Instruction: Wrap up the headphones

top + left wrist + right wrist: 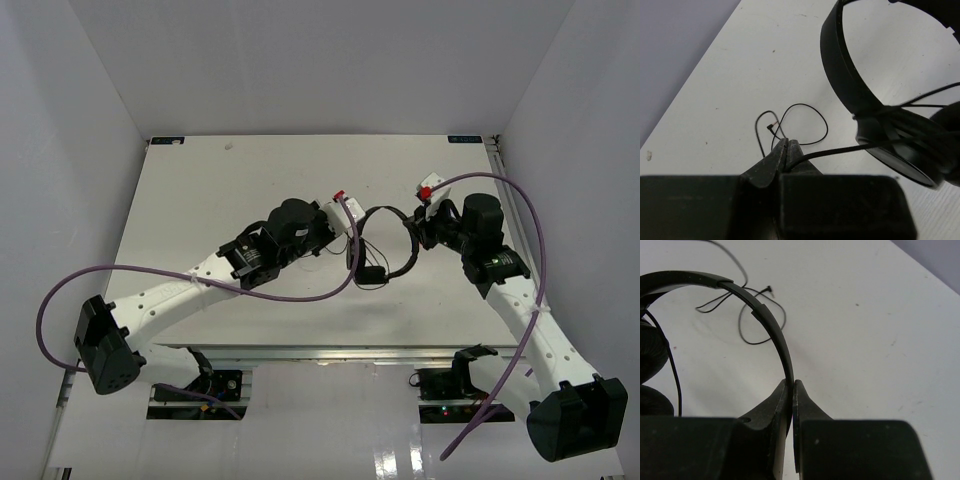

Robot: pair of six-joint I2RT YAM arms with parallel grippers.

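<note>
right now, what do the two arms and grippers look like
The left arm and right arm are white links with black joints, each trailing a thick purple cable. Small red-and-white tags sit at the wrists. The left gripper and right gripper are black, fingers tapering to points.

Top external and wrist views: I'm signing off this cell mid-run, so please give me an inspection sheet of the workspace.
Surface: white table, a few small marks.
Job's things: black headphones at centre between both arms; thin headphone cable partly looped on the table.
Clutter: nothing seen.
Grippers: left tool shut on the headphone cable; right tool shut on the headband.
Cables: purple robot cables arc over both arms.
Surroundings: plain white walls.
</note>
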